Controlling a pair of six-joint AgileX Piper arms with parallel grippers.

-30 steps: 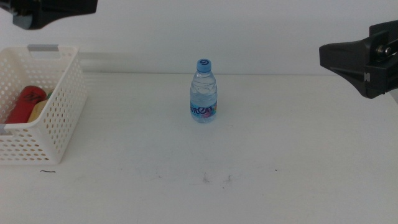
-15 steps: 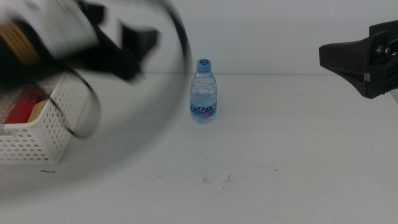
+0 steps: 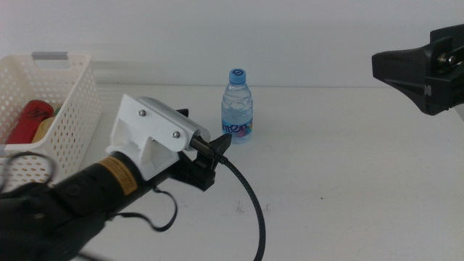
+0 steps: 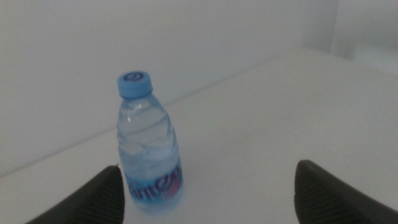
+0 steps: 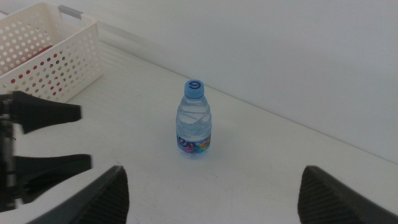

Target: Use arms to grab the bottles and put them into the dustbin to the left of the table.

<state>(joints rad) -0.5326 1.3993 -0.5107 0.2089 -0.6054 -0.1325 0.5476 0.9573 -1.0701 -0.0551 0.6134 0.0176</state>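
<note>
Plain white bench under a pale wall, a few small dark scuffs near its front edge. Upright at the middle, toward 12 o'clock: small clear water bottle, blue cap, blue label, apart from everything else. At 9 o'clock, by the left edge: white perforated dustbin with a grey handle strip, holding a red can lying on its side next to something yellowish, only partly seen.

Reaching in from 7 o'clock: left gripper, white blocky housing, yellow band, black cable looping behind. Jaws spread wide, nothing between them, aimed at the bottle and just short of it; bottle nearer one finger than the other in the left wrist view.

At 3 o'clock, raised above the bench edge: right gripper, released too, well apart from the bottle.
</note>
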